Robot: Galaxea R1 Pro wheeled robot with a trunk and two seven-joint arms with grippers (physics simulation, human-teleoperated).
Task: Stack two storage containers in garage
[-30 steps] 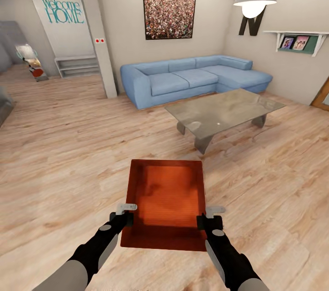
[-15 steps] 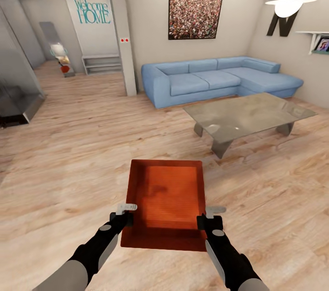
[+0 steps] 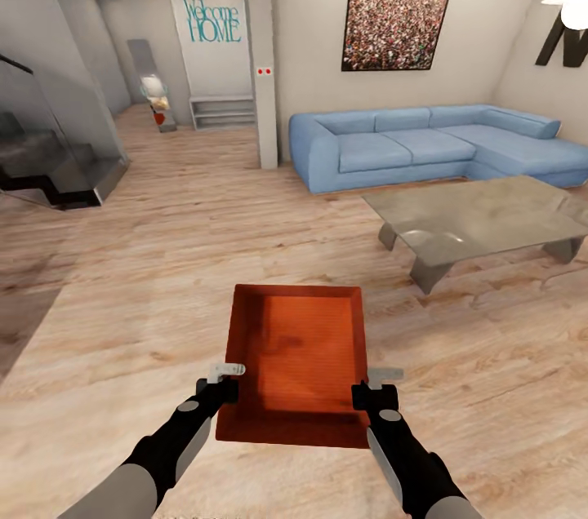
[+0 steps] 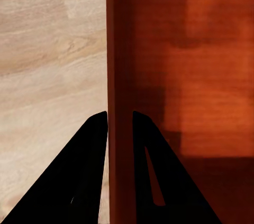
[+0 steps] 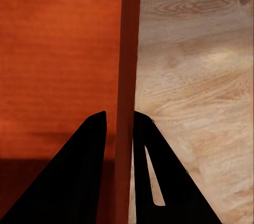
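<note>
Two grippers clamp one storage container (image 3: 298,360): left gripper (image 3: 222,388) pinches left wall, right gripper (image 3: 369,393) pinches right wall. Container lower centre of frame, above wood-plank floor (image 3: 147,258). Blue sofa (image 3: 416,145), glass table (image 3: 478,217) upper right.

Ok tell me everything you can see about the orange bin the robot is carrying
The storage container is an orange-red, lidless rectangular bin with low walls and a finely ribbed inner bottom, plastic by the look of it. It is empty and sits roughly level above the light wood-plank floor. The left tool pinches its left side wall and the right tool its right side wall, one finger inside and one outside each.
</note>
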